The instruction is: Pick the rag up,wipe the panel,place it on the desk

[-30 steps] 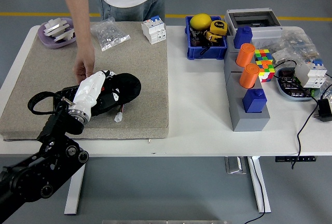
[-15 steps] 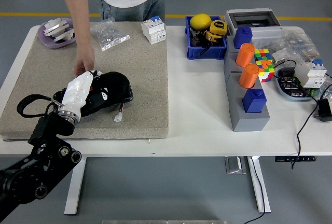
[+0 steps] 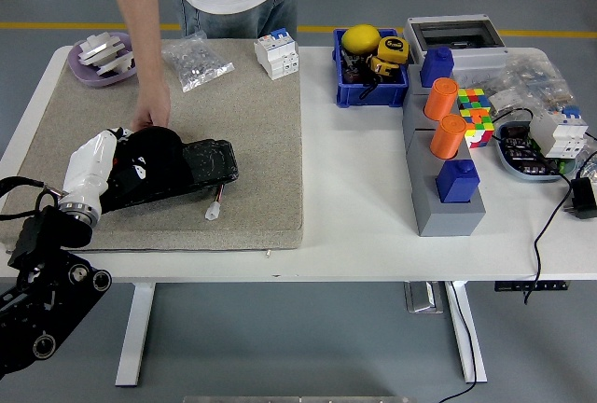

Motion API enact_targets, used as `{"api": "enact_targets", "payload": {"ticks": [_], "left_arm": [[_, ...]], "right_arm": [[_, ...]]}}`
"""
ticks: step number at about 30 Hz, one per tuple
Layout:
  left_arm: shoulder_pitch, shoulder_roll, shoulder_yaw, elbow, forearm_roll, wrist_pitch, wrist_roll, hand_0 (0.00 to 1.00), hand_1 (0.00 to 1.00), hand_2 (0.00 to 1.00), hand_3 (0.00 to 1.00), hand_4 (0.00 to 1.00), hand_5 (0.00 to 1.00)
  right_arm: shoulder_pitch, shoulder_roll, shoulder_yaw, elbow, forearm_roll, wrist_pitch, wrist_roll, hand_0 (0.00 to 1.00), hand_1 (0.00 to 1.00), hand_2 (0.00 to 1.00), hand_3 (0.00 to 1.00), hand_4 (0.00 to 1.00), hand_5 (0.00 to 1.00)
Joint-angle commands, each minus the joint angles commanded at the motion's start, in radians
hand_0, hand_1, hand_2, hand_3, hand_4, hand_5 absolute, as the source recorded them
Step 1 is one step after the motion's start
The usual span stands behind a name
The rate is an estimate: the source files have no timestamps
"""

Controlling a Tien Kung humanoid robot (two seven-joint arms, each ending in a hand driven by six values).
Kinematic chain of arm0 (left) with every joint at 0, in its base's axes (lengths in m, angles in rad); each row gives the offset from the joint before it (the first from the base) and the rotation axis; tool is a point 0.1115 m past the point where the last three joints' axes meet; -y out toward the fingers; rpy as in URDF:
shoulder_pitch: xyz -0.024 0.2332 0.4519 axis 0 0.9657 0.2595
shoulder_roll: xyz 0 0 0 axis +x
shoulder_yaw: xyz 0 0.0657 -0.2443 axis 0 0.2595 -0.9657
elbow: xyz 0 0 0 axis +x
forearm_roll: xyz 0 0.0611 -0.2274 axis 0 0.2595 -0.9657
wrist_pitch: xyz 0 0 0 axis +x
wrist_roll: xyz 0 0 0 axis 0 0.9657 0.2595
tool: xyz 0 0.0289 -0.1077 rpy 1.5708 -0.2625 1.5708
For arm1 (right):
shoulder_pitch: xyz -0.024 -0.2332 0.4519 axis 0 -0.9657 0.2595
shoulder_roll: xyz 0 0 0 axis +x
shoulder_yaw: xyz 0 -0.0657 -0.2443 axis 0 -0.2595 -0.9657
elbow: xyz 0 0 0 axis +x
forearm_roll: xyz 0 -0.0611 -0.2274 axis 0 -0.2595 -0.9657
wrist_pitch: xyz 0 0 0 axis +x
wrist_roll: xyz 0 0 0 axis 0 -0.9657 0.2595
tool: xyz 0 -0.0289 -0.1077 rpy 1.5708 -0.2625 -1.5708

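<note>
Your left hand [image 3: 93, 165], white-sleeved, lies low on the left part of the beige mat [image 3: 252, 123], fingers tucked in under the black rag [image 3: 154, 156] and grasping it. It has slid well to the left since half a second ago, when it was nearer the mat's middle, and a second ago it was further right again. The rag has come with it: then it was bunched out at the right end of the panel [image 3: 191, 165], now it is heaped over the panel's left end, leaving you a glossy black stretch bare on the right.

The rag itself is a dark, rounded lump with a small pale mark on its near side. The panel under it is long and flat, angled slightly, with a thin red-and-white lead and a white connector [image 3: 214, 214] just off its near edge.

The person's hand [image 3: 149, 114] rests fingers-down at the panel's far left corner, touching rag or panel, hard to say which; it has barely shifted.

Further out, the white table [image 3: 354, 198] carries a purple dish [image 3: 89, 72], a clear bag of parts [image 3: 196, 60] and a blue bin [image 3: 368, 95].
</note>
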Motion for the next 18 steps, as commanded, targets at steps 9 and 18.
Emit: {"api": "enact_targets", "payload": {"ticks": [9, 18], "left_arm": [[0.041, 0.041, -0.054, -0.007, 0.012, 0.005, 0.003, 0.225, 0.469, 0.59, 0.435, 0.002, 0.002], [0.057, 0.055, -0.08, 0.003, 0.016, 0.013, 0.003, 0.23, 0.46, 0.589, 0.435, 0.002, 0.002]], "right_arm": [[-0.006, -0.002, 0.007, -0.001, -0.001, 0.0, -0.003, 0.764, 0.313, 0.662, 0.624, 0.998, 0.541], [-0.005, -0.004, 0.009, 0.0, -0.003, -0.001, -0.003, 0.761, 0.313, 0.662, 0.626, 0.998, 0.549]]}}
